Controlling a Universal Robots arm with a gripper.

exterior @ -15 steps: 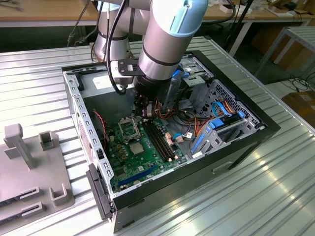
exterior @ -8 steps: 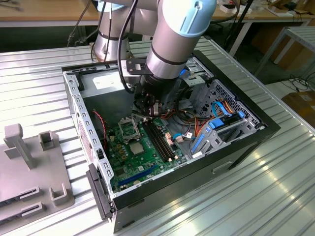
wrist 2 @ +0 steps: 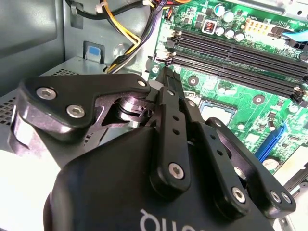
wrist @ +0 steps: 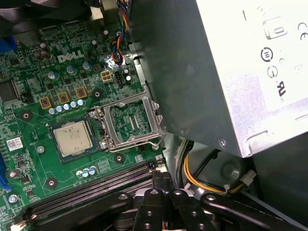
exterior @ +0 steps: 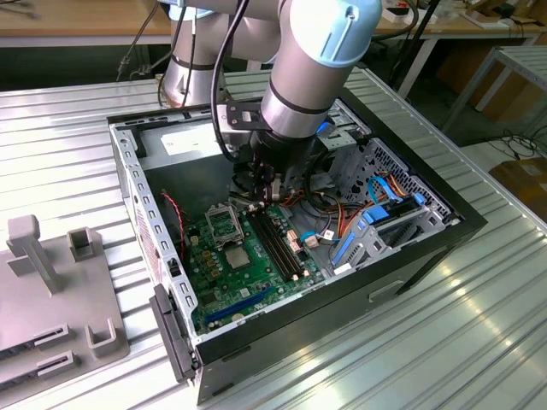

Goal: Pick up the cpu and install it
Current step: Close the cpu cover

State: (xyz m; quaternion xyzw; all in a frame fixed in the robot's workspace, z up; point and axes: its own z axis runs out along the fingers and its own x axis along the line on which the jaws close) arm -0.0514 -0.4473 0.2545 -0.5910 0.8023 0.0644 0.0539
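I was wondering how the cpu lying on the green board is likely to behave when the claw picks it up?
The cpu looks like a thin, stiff square, so it probably won't flex. It lies flat on the green board, leaving little edge to grip, and its smooth metal top may be slippery. It should be light, yet probably fragile underneath.

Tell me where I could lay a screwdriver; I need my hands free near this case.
Bare ribbed table lies along the case wall at the exterior view's lower right, and a strip between case and grey fixture. Inside is crowded: the gripper hangs by the memory slots, cables beside it.
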